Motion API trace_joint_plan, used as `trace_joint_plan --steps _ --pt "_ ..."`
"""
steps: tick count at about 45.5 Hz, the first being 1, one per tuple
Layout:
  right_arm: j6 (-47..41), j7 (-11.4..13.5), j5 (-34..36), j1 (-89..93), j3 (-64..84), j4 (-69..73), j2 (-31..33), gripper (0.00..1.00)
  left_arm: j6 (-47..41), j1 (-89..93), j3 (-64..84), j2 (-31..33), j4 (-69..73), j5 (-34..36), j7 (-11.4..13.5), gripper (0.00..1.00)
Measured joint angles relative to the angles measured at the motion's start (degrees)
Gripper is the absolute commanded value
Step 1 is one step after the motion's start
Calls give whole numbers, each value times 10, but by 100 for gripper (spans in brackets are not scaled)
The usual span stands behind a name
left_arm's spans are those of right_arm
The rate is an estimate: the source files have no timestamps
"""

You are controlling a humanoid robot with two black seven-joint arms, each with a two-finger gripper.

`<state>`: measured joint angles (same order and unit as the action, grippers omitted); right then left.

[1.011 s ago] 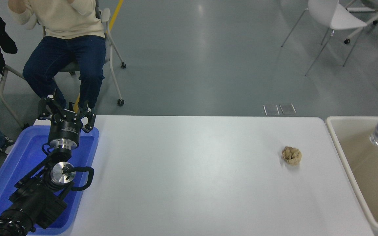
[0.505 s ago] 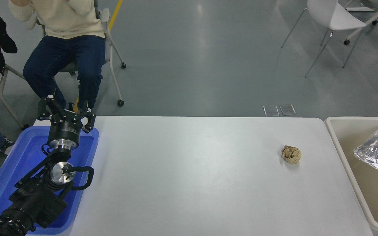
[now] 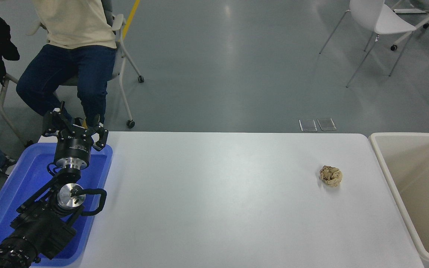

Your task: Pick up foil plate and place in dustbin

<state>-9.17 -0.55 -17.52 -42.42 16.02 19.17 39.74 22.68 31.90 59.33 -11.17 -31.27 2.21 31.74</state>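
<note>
Oddly, from where I stand the foil plate cannot be seen anywhere; only the pale inside walls and floor of the dustbin show, and its right part runs past the picture's edge. That bin is a large cream plastic box with a thick rounded rim, standing right against the right end of the white table, its right side cut off by the frame. Just left of it, near but not touching, lies a small crumpled tan paper ball, rough and creased. From there the smooth matte tabletop stretches wide and open all the way across to the left side. At that end a glossy blue tray with raised sides overhangs the table's left edge. The left arm is parked over the tray, and the left gripper hangs at the tray's far rim with its black fingers spread apart, holding nothing. The right arm is out of sight. Beyond the table, a person sits on a wheeled chair on the grey floor.
</note>
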Motion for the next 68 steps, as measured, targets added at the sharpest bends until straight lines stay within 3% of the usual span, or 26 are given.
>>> trace_joint_plan --steps 19,30,41,46,68 --pt "-34 3 -152 -233 57 393 170 100 0 1 -1 0 0 1 -1 99" --pt "-102 4 -173 -481 234 541 190 100 0 1 -1 0 0 1 -1 99" --pt "-193 4 -124 -749 431 656 108 100 0 0 -1 -1 0 0 -1 99" --pt "-233 5 -64 -844 479 700 37 100 0 0 -1 0 0 0 -1 99" --pt "-308 6 164 -1024 507 771 -270 100 0 -1 0 -1 0 0 0 99"
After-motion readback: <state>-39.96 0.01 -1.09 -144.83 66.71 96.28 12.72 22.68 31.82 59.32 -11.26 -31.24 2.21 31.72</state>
